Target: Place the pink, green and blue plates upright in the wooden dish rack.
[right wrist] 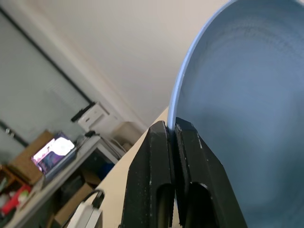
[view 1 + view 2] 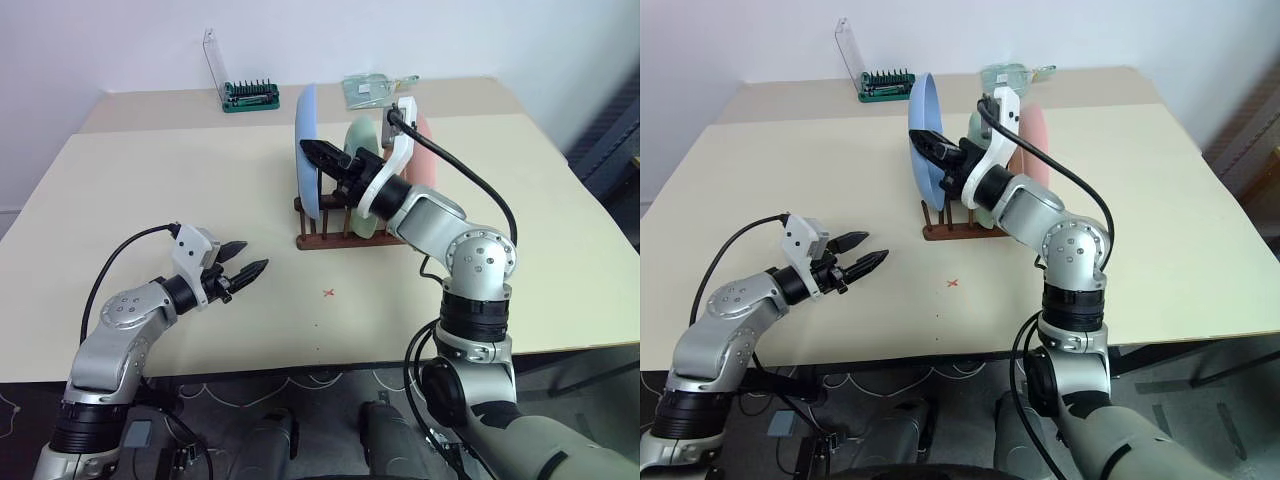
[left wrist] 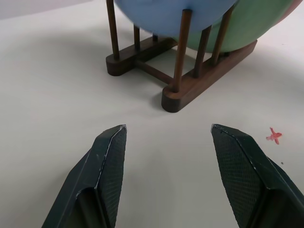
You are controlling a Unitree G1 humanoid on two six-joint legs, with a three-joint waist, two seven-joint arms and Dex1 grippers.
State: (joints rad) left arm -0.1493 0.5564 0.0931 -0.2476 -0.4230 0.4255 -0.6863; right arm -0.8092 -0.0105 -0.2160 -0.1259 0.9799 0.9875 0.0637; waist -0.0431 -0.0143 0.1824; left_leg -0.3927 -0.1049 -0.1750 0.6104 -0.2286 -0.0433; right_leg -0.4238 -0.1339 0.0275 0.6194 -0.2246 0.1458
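Blue plate (image 1: 247, 118) rim pinched by right gripper (image 1: 172, 124); left gripper (image 3: 168, 135) agape, empty.

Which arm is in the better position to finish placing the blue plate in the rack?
Right. Its gripper is shut on the blue plate rim at the wooden dish rack; the left gripper hangs open, apart.

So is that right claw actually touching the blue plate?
Touching. In the right wrist view the right gripper has both fingers closed on the blue plate's rim, with no gap between them.
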